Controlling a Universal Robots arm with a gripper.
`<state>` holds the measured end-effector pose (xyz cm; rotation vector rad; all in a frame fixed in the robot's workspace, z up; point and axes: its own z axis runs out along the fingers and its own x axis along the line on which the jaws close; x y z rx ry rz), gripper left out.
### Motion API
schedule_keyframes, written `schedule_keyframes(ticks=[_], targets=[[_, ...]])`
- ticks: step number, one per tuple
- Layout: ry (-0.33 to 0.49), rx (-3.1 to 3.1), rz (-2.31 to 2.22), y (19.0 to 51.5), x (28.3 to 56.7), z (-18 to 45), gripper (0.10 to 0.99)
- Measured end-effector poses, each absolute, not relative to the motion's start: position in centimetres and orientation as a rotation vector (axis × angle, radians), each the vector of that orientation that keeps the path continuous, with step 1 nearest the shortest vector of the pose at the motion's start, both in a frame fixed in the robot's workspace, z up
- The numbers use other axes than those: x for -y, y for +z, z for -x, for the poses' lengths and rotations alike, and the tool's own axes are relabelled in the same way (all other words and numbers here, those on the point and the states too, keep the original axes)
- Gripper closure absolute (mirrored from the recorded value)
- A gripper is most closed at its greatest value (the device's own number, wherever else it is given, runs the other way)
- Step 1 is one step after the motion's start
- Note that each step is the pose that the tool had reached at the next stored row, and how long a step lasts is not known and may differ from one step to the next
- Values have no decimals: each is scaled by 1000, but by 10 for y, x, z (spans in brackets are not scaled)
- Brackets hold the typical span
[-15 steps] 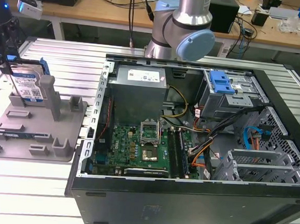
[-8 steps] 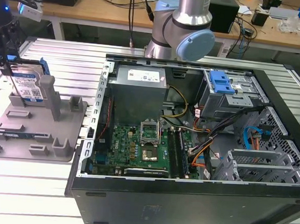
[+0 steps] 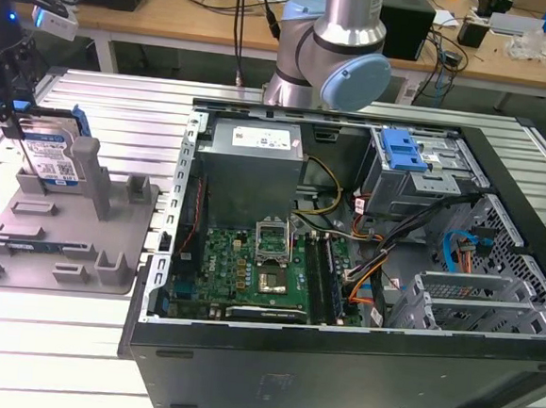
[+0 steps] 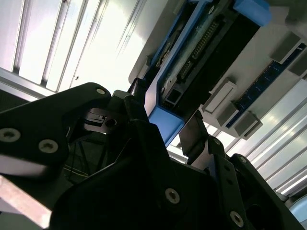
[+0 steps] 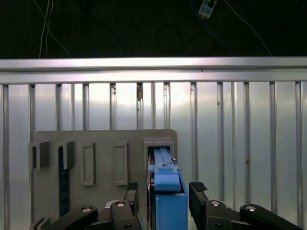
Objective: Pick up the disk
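Closest to us are the black fingers (image 5: 197,190) of the gripper (image 5: 164,191), and we see them standing apart, one on each broad side of the disk (image 5: 167,208). In the first wrist view a dark sliver of space shows between one finger and the disk, so we read the hold as released, not clamped. The disk stands on edge in a slot of the grey tray (image 5: 103,139), and its blue rail (image 5: 165,176) runs straight out ahead of the fingertips.

In the second wrist view we see the same rail (image 4: 165,125) between the finger pads (image 4: 194,134), with the disk's dark connector edge (image 4: 201,43) stretching away from them.

In the exterior view the gripper (image 3: 15,136) hangs over the upright disk (image 3: 52,154). A tall grey post (image 3: 85,166) rises just beside the disk, on the side facing the computer case (image 3: 344,266), so sideways room there is tight. The case itself lies well apart from the gripper.

Beyond the tray's far edge, slatted table (image 5: 240,143) runs on to a raised rim (image 5: 153,64). Directly above the gripper is the arm that carries it.
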<state>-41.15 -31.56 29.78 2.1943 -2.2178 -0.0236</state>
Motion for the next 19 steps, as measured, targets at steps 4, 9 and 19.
schedule_keyframes(ticks=[4,9,19], targets=[[-24,2218,-2194,298,315,412,545],[-24,2218,-2194,298,315,412,624],[-24,2218,-2194,297,315,412,694]])
